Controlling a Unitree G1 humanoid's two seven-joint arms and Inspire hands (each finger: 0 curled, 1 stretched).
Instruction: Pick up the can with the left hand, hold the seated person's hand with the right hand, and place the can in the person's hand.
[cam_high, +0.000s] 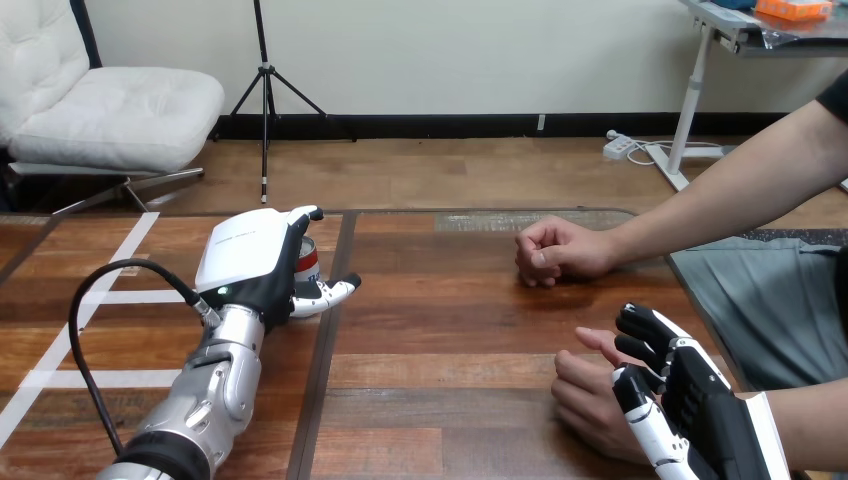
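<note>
Two hands at the wooden desk (450, 340): left hand (250, 262) fingers (306, 213) are open beside the can (308, 262), right hand (700, 405) fingers (645, 330) hover open beside the person's nearer hand (585, 395).

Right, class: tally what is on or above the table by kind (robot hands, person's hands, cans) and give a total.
Robot hands: 2 (left hand, right hand)
Person's hands: 2 (far hand, near hand)
Cans: 1 (can)
Total: 5
</note>
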